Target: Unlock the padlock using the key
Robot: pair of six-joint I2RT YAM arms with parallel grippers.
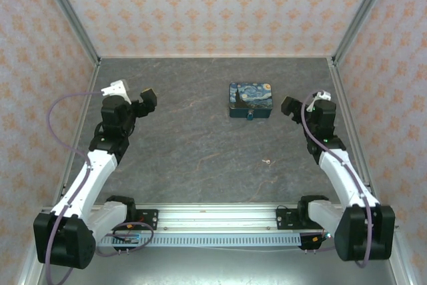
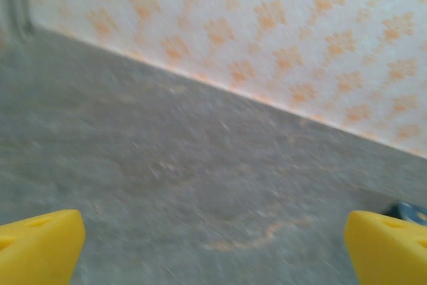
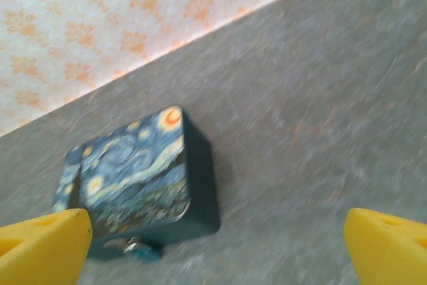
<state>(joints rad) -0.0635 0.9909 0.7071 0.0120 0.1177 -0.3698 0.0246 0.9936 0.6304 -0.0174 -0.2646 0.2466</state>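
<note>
Tiny teal-blue padlock with metal shackle (image 3: 140, 250): on the near face of the rectangular night-sky painted box (image 3: 130, 171), ahead-left of the right gripper (image 3: 217, 241), spread wide and empty. Reach back toward the base for the thin silvery metal key (image 1: 266, 161); descend squarely, pinch its head firmly.

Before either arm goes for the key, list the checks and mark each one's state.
1. Key located: ok. The key lies loose on the table, apart from the painted box.
2. Padlock located: ok. The padlock sits at the painted box's near side.
3. Left gripper open and empty: ok.
4. Right gripper open and empty: ok.
5. Keyhole direction: cannot tell; the padlock is too small and blurred.
6. Shackle closed: cannot tell.
</note>
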